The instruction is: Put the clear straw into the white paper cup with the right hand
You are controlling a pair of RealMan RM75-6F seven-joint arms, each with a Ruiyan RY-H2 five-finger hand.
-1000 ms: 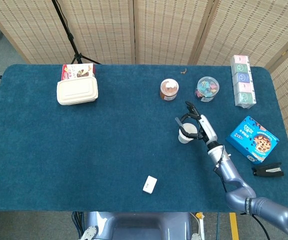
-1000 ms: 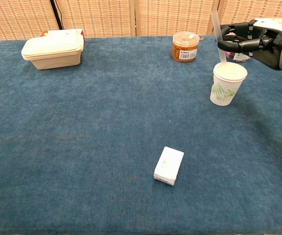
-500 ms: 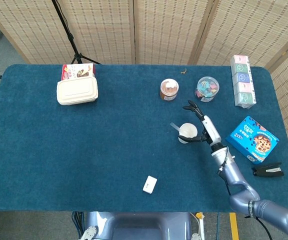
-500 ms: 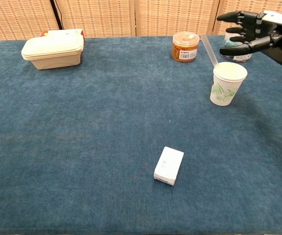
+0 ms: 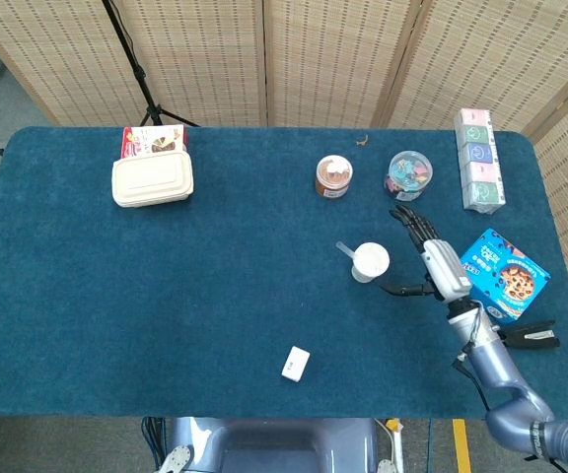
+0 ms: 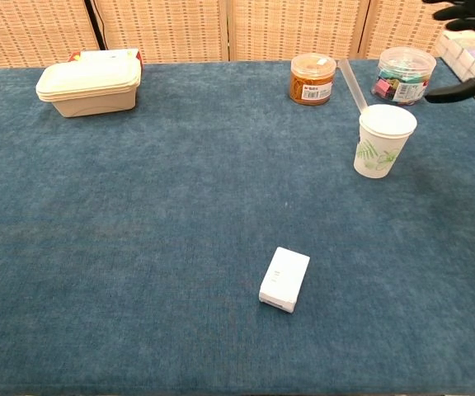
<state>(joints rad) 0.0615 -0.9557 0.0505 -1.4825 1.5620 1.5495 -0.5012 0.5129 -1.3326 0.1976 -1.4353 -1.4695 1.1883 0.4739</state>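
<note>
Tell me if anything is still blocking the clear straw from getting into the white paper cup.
Nothing visible does. The clear straw already stands in the white paper cup, leaning out over its rim, and the right hand is open beside the cup, holding nothing.

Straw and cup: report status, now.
Right hand open, clear of the cup. Left hand not in view. Clear straw in white paper cup, leaning on its rim. Nothing obstructing.

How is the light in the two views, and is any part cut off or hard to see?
Head view: soft, even light, faint shadows; the straw is small and pale. Chest view: sharp and evenly lit; the straw shows clearly leaning out of the cup, but the right hand is cut off at the frame's corner.
</note>
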